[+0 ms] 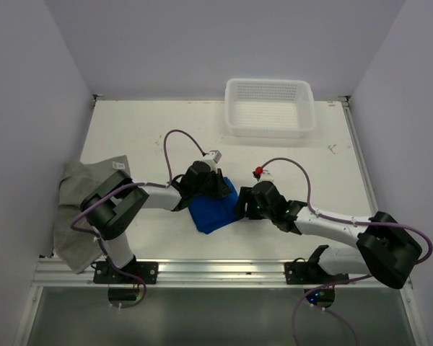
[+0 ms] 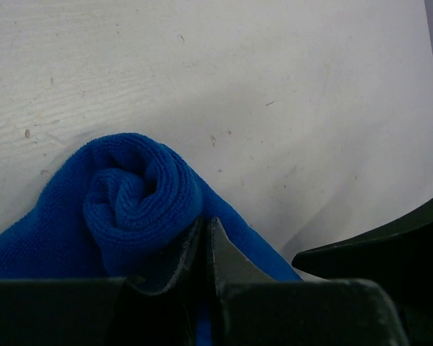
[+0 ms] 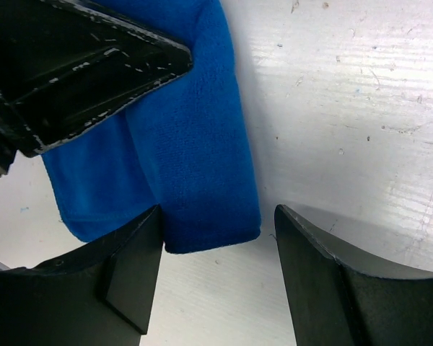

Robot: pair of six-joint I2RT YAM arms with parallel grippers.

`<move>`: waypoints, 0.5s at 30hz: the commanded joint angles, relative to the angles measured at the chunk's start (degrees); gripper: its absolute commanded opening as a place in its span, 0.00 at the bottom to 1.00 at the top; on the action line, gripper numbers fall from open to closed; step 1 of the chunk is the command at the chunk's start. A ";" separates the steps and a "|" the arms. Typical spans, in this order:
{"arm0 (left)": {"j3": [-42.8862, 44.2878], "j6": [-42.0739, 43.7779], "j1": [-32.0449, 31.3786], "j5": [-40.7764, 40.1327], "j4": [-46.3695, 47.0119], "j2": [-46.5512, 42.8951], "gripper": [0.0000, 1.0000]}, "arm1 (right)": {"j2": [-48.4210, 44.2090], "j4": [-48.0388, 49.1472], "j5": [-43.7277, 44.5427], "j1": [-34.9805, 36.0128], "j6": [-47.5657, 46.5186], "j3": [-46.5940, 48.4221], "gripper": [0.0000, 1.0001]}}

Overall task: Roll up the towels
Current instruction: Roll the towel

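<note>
The blue towel [image 1: 213,207] lies partly rolled on the table between the two arms. In the left wrist view its rolled end [image 2: 137,198] shows as a spiral just left of my left gripper [image 2: 206,232], whose jaws are pressed together with blue cloth between them. My right gripper [image 3: 216,216] is open, its jaws on either side of the blue towel's other end [image 3: 195,166], the left fingertip touching the cloth. The grey towel [image 1: 78,209] lies crumpled at the table's left edge, partly under the left arm.
A white perforated basket [image 1: 269,128] stands at the back right. The left gripper's black body [image 3: 94,65] shows close above the towel in the right wrist view. A metal rail [image 1: 216,270] runs along the near edge.
</note>
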 commanded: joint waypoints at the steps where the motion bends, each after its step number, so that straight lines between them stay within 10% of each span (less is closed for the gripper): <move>1: -2.62 1.48 0.14 -3.20 -5.59 0.81 0.10 | 1.24 5.46 -2.60 -1.12 1.24 -0.87 0.66; 8: -2.88 1.48 0.14 -3.28 -5.50 0.63 0.09 | 5.02 12.05 -5.85 -1.91 1.59 -3.07 0.61; 15: -2.27 1.48 0.14 -3.28 -6.02 0.46 0.09 | 4.94 11.09 -3.93 -1.83 -2.71 -3.24 0.24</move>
